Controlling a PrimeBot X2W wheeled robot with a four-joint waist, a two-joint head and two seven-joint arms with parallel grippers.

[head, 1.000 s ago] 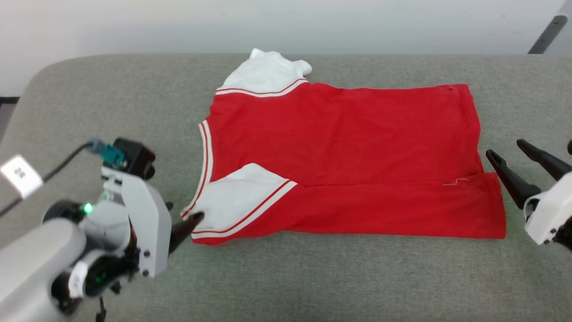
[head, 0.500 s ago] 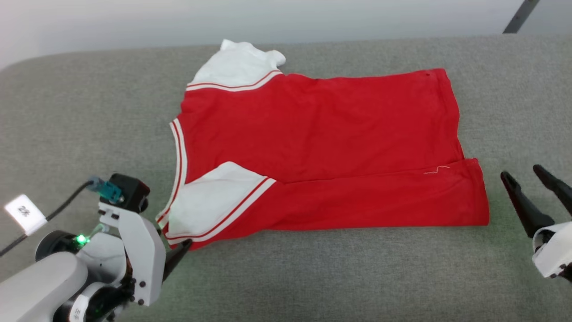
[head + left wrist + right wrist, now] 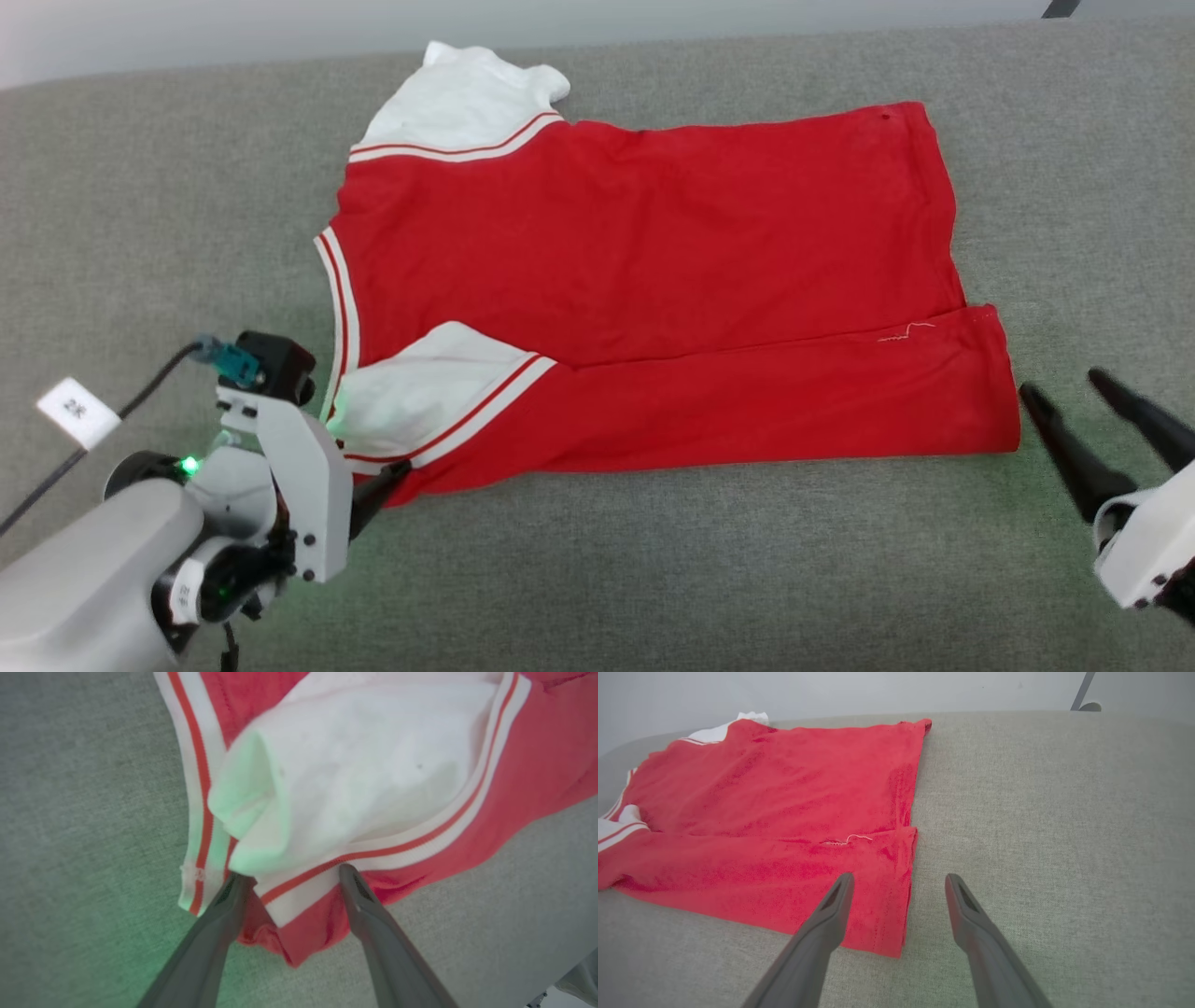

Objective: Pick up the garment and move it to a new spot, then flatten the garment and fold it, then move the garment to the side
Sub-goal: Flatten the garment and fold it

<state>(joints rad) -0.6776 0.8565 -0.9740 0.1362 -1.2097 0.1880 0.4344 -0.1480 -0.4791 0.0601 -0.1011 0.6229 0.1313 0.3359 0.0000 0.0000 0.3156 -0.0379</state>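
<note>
Left wrist view is showing the left tool (image 3: 292, 873) standing released, its two fingers (image 3: 210, 942) spread to either side of the striped trim at the near sleeve corner, tips at the cloth's edge without pinching it. The right tool (image 3: 899, 877) is likewise gaping wide, hovering just beside the hem's near corner. The garment (image 3: 653, 252) is lying flat on the grey surface (image 3: 653, 579), near edge folded over, collar toward the robot's left, hem toward its right.
</note>
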